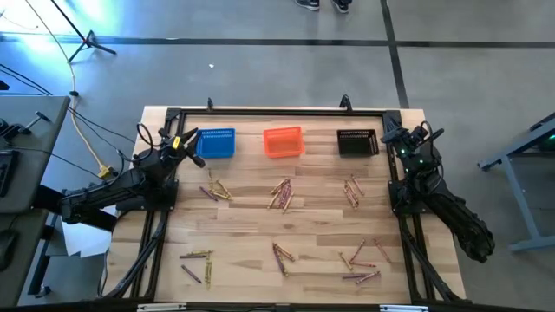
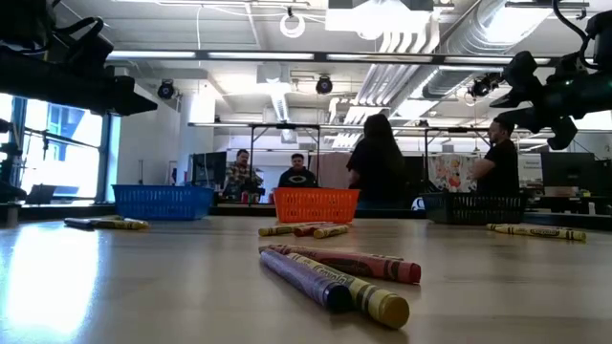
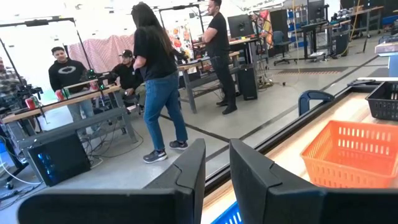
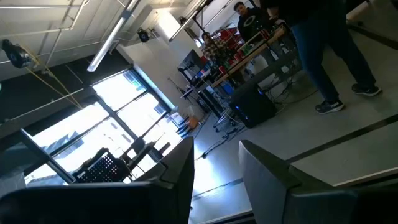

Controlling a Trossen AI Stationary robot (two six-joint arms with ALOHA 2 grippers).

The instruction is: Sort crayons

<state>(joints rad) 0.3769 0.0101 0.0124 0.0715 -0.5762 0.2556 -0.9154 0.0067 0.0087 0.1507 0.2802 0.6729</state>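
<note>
Looking across the surface (image 1: 260,227) from my near edge, I see the crayons (image 1: 282,196) lying in loose clusters over bare wood, with open lanes between the groups. Past them, along the far edge, stand the blue basket (image 1: 216,143), orange basket (image 1: 283,141) and black basket (image 1: 356,142), well apart. My left gripper (image 1: 194,148) hangs raised beside the blue basket, jaws slightly parted and empty. My right gripper (image 1: 397,139) sits raised by the black basket, jaws parted, holding nothing.
</note>
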